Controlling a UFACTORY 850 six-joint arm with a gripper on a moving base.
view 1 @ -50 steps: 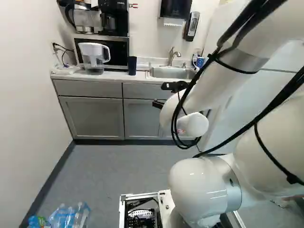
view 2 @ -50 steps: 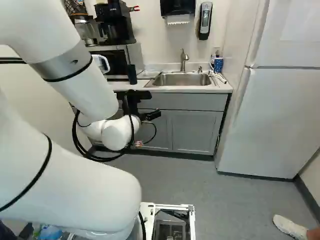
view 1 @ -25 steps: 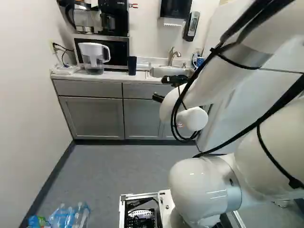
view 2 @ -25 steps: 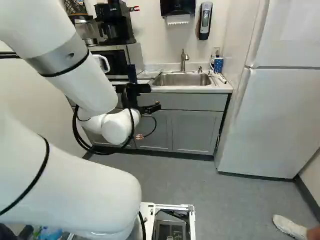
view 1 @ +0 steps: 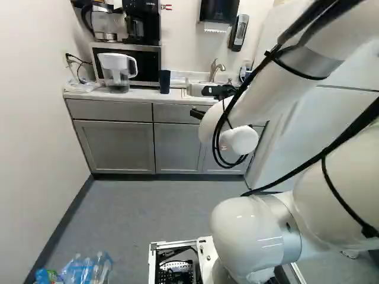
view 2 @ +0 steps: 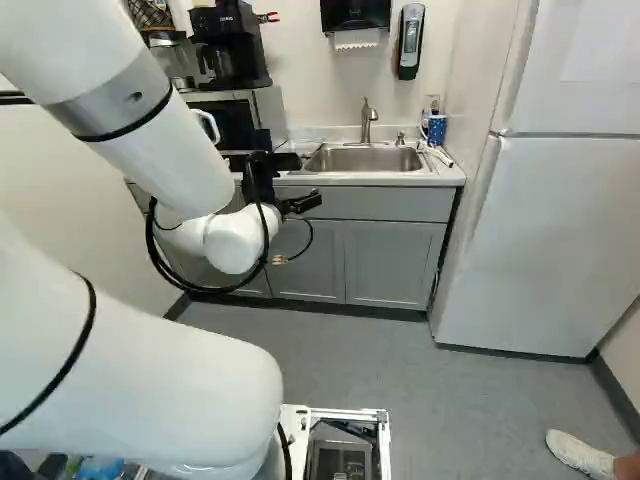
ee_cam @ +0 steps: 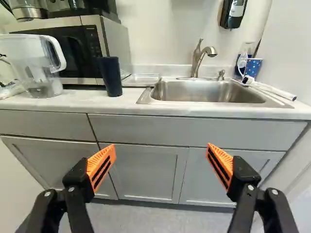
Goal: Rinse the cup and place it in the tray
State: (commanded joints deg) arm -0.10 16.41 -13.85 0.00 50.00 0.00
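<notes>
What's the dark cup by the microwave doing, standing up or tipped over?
Standing up. The dark cup rests on its narrower end on the counter, with its wider end on top.

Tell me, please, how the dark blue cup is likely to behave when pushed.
The cup may tip if pushed near its rim, being tall and narrower at its base. Its even, undented wall suggests it is fairly stiff. Its round side could roll if it fell.
</notes>
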